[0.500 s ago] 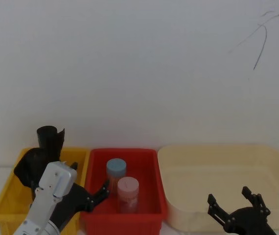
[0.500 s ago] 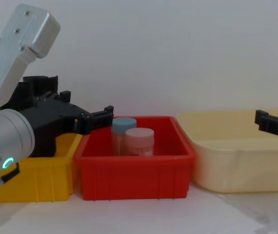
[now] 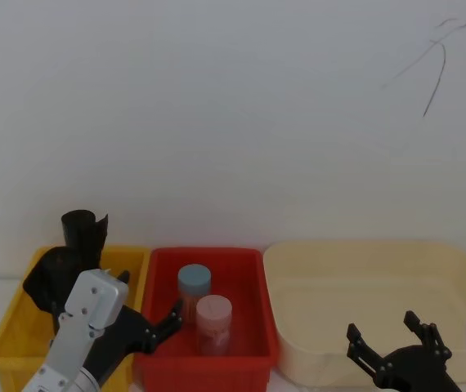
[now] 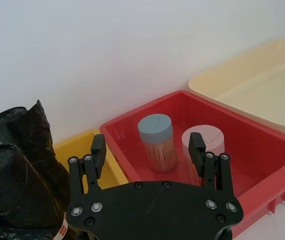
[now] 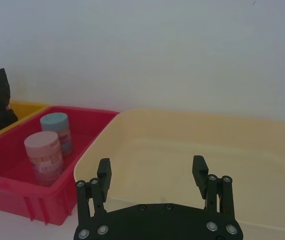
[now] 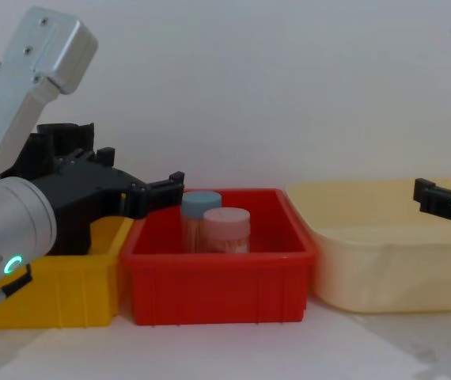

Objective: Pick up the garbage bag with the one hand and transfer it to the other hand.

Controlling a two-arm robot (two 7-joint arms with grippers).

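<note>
Now we see the garbage bag (image 4: 12, 200) standing tilted on end in the yellow bin (image 4: 75, 143); our left gripper (image 4: 147, 145) and right gripper (image 5: 151, 167) gape wide.

A white tabletop (image 6: 233, 352) carries a red bin (image 6: 217, 297) with a yellow bin (image 6: 71, 297) just beside its left wall and a cream tub (image 6: 384, 281) just beside its right.

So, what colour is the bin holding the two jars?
The bin is red; clearest in chest view.
</note>
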